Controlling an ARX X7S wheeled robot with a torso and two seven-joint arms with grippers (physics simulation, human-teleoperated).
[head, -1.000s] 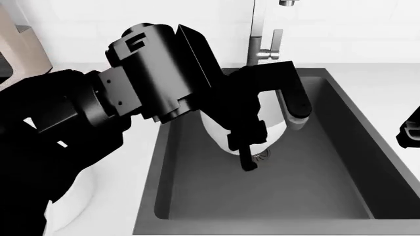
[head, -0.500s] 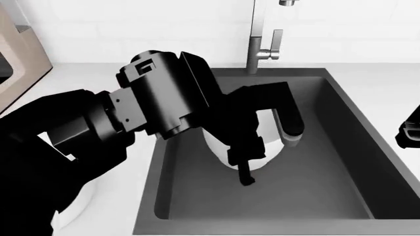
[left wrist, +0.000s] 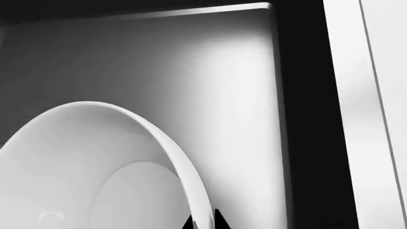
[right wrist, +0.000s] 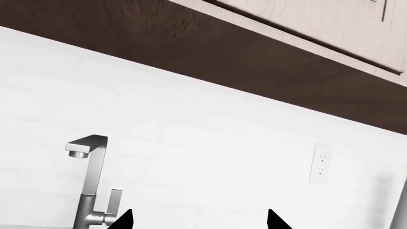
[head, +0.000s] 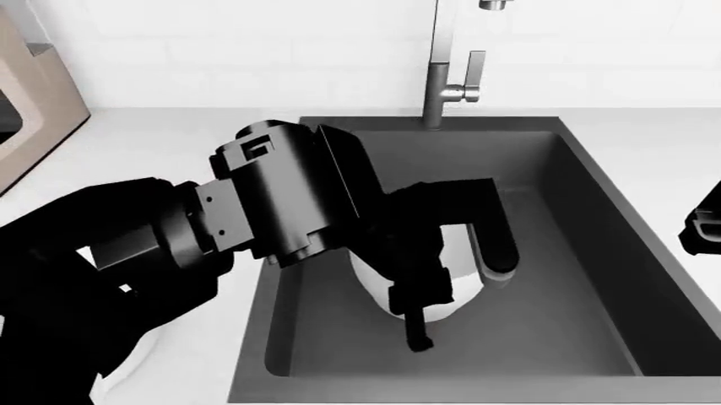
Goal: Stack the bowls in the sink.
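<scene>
Head view: a white bowl (head: pixel 434 283), gripped by the left claw (head: pixel 457 291), has been lowered deeper into the sink (head: pixel 586 278), nearing placement.

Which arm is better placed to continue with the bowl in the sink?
Left. Its gripper is already down in the sink, with jaws at the rim of the white bowl. The right gripper waits at the view's edge, facing the wall.

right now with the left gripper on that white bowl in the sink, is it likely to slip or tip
Probably slippery: the white bowl looks glossy and smooth, and the left gripper seems to pinch only its thin rim. It hangs tilted over the sink, so it may swing or tip. It looks rigid and ceramic, likely to chip if dropped.
</scene>
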